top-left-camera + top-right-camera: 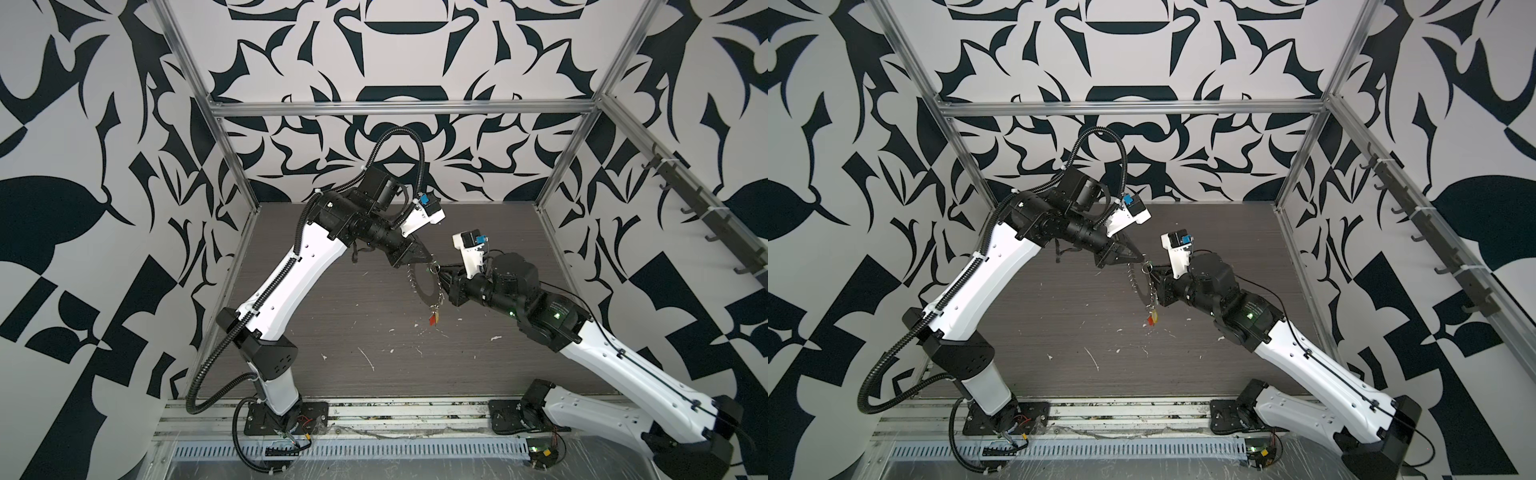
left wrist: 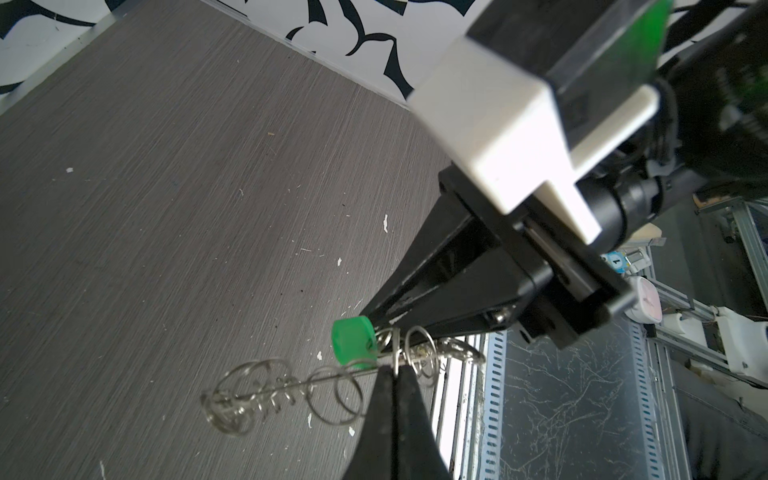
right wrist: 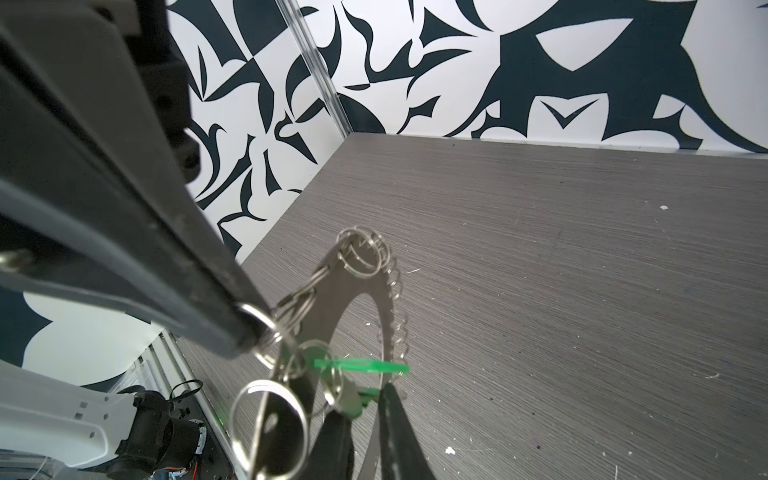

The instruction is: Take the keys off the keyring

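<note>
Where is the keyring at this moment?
In both top views the keyring hangs over the table's middle, between the two grippers; the left gripper grips a wire loop on its rim.

tabletop [image 1: 316, 316]: grey wood-grain board is filling the middle | white scraps [image 1: 366, 357]: are lying scattered on it, mostly toward 6 o'clock | patterned walls [image 1: 399, 54]: black-and-white, are standing at 9, 12 and 3 o'clock | hook rail [image 1: 706, 200]: is running along the 3 o'clock wall | slotted duct [image 1: 374, 451]: is lying across 6 o'clock
</note>
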Tool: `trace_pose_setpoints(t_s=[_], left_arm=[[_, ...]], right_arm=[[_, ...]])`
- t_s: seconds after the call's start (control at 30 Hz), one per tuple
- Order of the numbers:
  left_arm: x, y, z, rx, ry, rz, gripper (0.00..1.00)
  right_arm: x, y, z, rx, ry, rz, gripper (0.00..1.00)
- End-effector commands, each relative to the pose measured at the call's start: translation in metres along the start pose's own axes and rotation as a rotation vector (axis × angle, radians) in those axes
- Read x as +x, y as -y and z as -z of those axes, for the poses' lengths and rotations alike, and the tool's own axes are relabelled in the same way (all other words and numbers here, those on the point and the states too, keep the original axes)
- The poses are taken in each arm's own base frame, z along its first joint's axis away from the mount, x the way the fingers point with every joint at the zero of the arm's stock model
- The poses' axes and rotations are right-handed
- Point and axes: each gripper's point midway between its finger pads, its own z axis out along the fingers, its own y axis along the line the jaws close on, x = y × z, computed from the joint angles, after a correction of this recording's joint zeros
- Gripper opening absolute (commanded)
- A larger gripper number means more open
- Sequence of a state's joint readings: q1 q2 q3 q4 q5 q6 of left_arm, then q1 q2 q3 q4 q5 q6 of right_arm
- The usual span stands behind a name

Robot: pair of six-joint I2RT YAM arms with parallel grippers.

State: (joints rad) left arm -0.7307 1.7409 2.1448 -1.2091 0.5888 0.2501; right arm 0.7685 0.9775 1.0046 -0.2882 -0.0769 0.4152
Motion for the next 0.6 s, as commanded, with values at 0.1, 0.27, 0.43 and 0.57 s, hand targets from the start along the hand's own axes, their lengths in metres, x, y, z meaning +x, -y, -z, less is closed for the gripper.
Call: trace_pose_setpoints(t_s=[0.1, 0.27, 0.43, 0.57], left_arm=[[-0.002, 0.014, 0.007, 0.049, 0.008, 0.007, 0.0], [-0.001, 0.014, 0.006, 0.052, 0.005, 0.009, 0.0], [-0.001, 0.014, 0.004, 0.06, 0.002, 0.014, 0.0], [0.0, 0.013, 0.003, 0.063, -0.002, 0.017, 0.0]], right_arm=[[-0.015, -0.01, 0.002, -0.032, 0.039, 0.023, 0.19], [-0.018, -0.014, 0.006, -0.046, 0.053, 0.024, 0.2], [-0.02, -0.016, 0.011, -0.054, 0.064, 0.024, 0.2], [-0.021, -0.016, 0.013, -0.053, 0.068, 0.027, 0.2]])
